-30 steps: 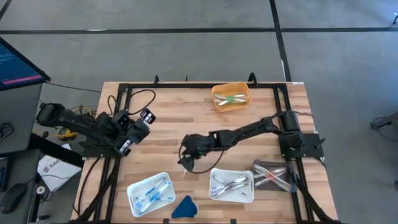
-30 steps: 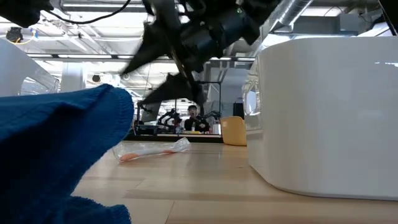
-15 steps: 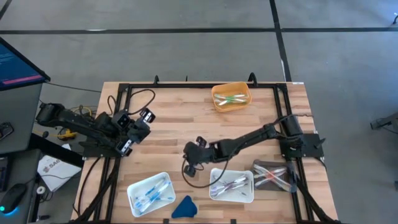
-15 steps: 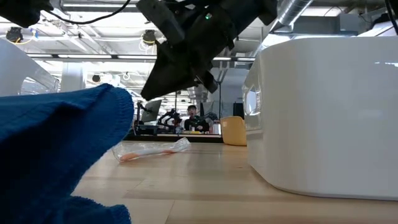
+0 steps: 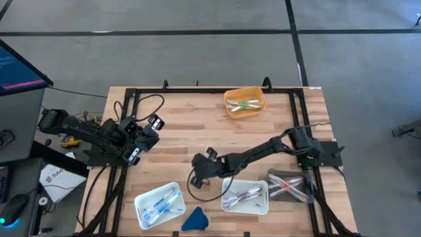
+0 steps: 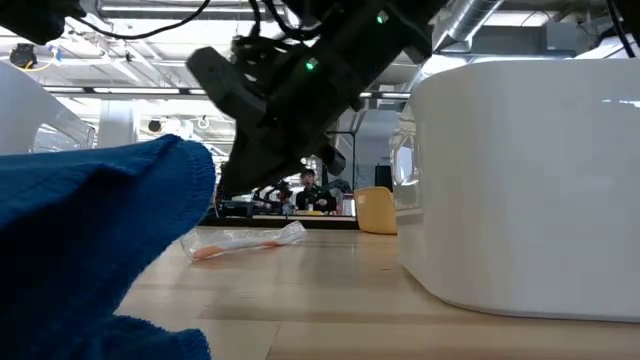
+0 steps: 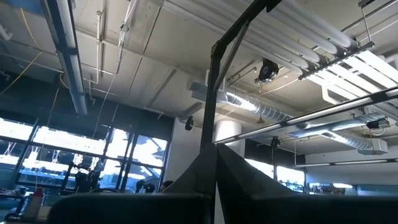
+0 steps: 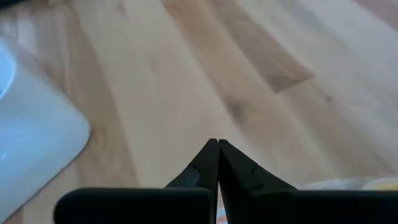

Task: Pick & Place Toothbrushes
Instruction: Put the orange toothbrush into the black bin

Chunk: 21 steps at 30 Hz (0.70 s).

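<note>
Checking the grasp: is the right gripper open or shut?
Shut: the right gripper fingers meet at their tips, nothing visible between them.

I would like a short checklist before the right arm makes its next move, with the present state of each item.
1. Right tool holds a toothbrush: not ok, fingers meet with nothing between them.
2. Loose toothbrush lies on the table, reachable: ok.
3. Right tool clear of the white tray: ok, beside its corner.
4. Left tool out of the way: ok, parked at the table's left edge, shut.
5. Blue cloth away from the right tool: ok.
</note>
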Tool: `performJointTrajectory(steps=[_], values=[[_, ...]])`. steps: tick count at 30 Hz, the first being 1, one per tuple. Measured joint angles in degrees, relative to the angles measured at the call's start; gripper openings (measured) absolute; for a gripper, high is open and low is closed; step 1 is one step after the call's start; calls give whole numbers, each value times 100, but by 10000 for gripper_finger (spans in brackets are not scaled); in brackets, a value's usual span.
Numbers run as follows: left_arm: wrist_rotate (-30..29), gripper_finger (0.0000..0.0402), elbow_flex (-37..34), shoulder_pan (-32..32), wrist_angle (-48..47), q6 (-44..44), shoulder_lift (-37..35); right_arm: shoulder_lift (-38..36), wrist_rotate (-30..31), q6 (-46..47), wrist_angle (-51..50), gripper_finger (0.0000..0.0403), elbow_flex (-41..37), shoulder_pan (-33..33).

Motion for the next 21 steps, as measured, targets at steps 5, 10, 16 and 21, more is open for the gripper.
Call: performJointTrajectory(steps=[5,10,16,21], values=[[0,4,0,0,-10,0,0,422,-5,-102,-668,1,726,109],[2,4,0,0,-13,0,0,413,113,-242,-1112,0,956,116],[4,4,0,0,-32,0,0,422,98,-109,-1310,0,940,43],[4,4,0,0,-33,0,0,429,89,-107,-1267,0,938,52]])
